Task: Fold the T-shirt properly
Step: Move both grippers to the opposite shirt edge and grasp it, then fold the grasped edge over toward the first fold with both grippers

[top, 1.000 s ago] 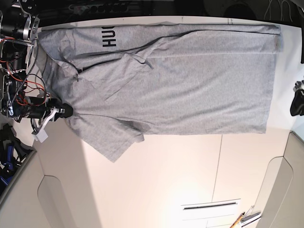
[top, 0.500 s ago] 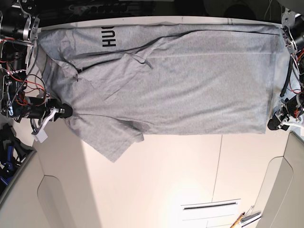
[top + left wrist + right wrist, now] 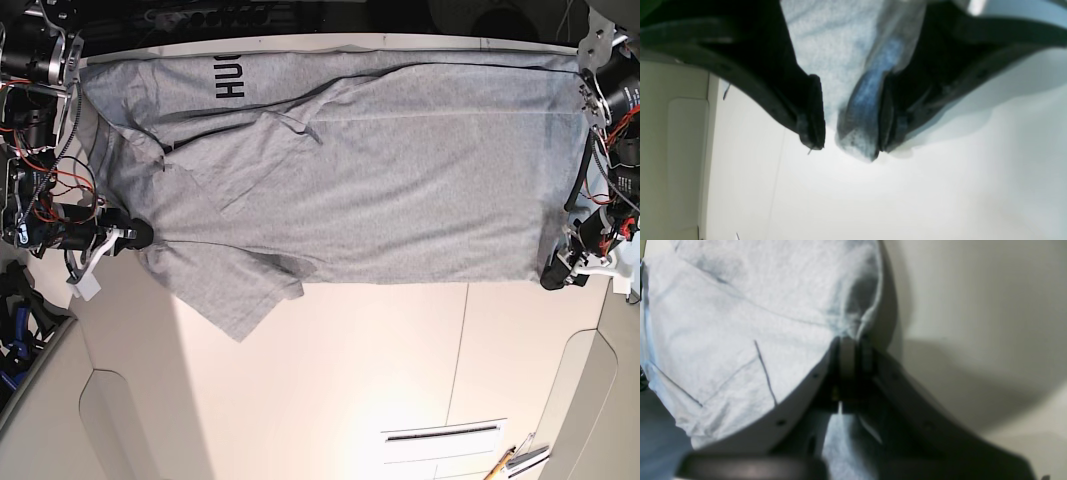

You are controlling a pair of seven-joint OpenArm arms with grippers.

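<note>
We record the T-shirt [image 3: 400, 180] as heather grey, with black block letters near the upper left of the base frame. The table [image 3: 330, 380] beneath is off-white to cream, glaring white at lower centre. Both grippers' fingers [image 3: 813, 110] read black, and red wiring shows at the left edge.

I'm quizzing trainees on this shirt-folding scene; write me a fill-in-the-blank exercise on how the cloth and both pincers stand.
1. The right pincer is ____ on the T-shirt.
2. The left pincer has its jaws ____ around the shirt's corner.
3. The lettering on the shirt is coloured ____.
4. The shirt lies on a ____ table.

Missing words: shut; open; black; white
</note>
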